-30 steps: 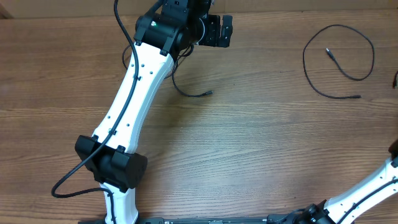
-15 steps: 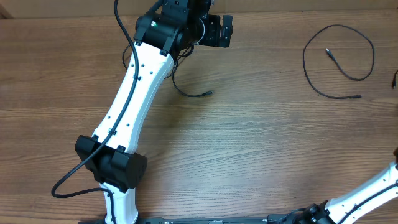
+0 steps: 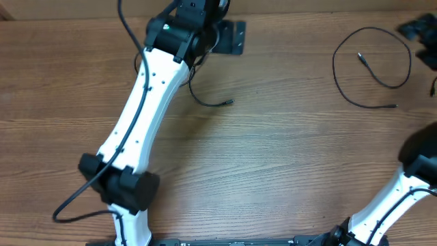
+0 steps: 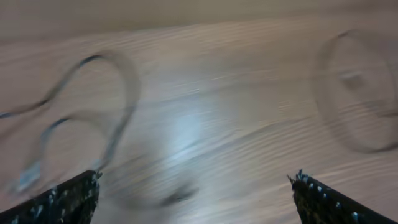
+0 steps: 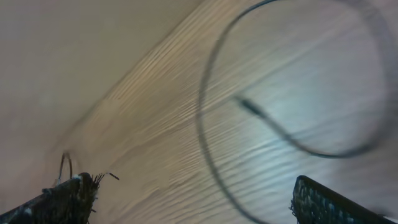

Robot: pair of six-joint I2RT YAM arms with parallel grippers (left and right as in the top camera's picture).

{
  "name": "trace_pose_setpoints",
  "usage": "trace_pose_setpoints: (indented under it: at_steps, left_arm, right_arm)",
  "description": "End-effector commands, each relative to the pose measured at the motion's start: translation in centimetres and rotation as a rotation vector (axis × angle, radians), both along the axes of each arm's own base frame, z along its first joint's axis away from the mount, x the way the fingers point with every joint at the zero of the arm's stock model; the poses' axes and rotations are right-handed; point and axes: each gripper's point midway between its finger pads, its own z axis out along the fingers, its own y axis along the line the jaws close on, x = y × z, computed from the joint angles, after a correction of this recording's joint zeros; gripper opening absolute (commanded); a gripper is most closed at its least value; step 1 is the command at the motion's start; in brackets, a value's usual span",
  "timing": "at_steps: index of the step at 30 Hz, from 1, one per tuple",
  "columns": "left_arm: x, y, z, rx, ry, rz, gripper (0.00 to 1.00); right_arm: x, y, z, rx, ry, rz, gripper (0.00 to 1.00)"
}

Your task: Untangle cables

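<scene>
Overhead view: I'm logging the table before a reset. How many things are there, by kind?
Thin black cables: 2, the looped cable at right and the looped cable partly hidden under the left arm.
White robot arms: 2, the left arm and the right arm.
Total: 4.
A dark bit at the right edge is too cut off to count.

A light brown wood-grain table [image 3: 273, 157] fills nearly the whole overhead frame, its grain running left to right, with a paler plain strip [image 3: 321, 5] along the top edge.
</scene>
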Motion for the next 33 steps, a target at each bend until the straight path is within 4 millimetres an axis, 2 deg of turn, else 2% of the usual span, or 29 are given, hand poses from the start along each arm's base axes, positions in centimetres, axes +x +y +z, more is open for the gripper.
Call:
trace_pose_setpoints:
  at_steps: [1, 2, 4, 7, 11, 13, 14, 16, 18, 20, 22, 26, 28, 31, 33]
  left_arm:
    - [-6.0, 8.4, 9.1, 0.198, -0.181, 0.216, 1.0]
    - [-8.4, 9.7, 9.7, 0.213, -0.159, 0.248, 0.99]
    - [-11.2, 10.6, 9.6, 0.22, -0.107, 0.27, 1.0]
    - [-14.4, 12.4, 8.2, 0.295, -0.058, 0.395, 1.0]
    - [-16.4, 10.1, 3.6, 0.336, -0.056, 0.426, 1.0]
    - [-17.9, 10.3, -1.1, 0.331, -0.059, 0.506, 1.0]
    - [-17.9, 10.4, -2.1, 0.324, -0.061, 0.511, 1.0]
    - [-16.5, 9.9, -5.4, 0.258, -0.068, 0.459, 1.0]
    - [-14.4, 8.8, -7.2, 0.19, -0.056, 0.334, 1.0]
    - [-12.3, 9.4, -8.1, 0.115, -0.041, 0.279, 1.0]
    - [-10.2, 11.7, -8.4, 0.071, -0.031, 0.27, 0.99]
    - [-8.1, 13.9, -9.6, -0.033, 0.011, 0.207, 1.0]
    - [-7.0, 14.2, -10.6, -0.088, 0.029, 0.136, 1.0]
    - [-5.9, 13.0, -12.3, -0.147, 0.038, -0.044, 0.99]
    - [-5.5, 12.6, -13.6, -0.142, 0.05, -0.099, 0.99]
  right_arm:
    - [0.9, 3.0, 1.1, -0.104, -0.001, 0.069, 1.0]
    - [1.1, 3.8, 0.9, -0.121, 0.011, 0.078, 1.0]
    - [1.2, 5.1, 0.5, -0.144, 0.04, 0.096, 1.0]
    - [0.7, 6.7, -0.4, -0.179, 0.104, 0.113, 1.0]
    - [0.0, 7.2, -1.0, -0.209, 0.159, 0.115, 1.0]
    - [-0.3, 7.3, -1.0, -0.205, 0.167, 0.116, 1.0]
    - [-0.3, 7.3, -0.9, -0.206, 0.166, 0.116, 1.0]
    - [-0.3, 7.3, -0.9, -0.202, 0.168, 0.112, 1.0]
    - [-0.5, 7.4, -1.0, -0.196, 0.178, 0.112, 1.0]
    - [-0.8, 7.8, -1.1, -0.183, 0.189, 0.12, 1.0]
    - [-1.2, 8.3, -1.2, -0.158, 0.201, 0.131, 1.0]
    - [-1.8, 8.7, -1.4, -0.135, 0.223, 0.141, 1.0]
    - [-2.0, 8.9, -1.4, -0.13, 0.233, 0.143, 1.0]
    - [-2.3, 9.5, -1.6, -0.126, 0.248, 0.155, 1.0]
    - [-2.5, 10.1, -1.7, -0.122, 0.26, 0.166, 1.0]
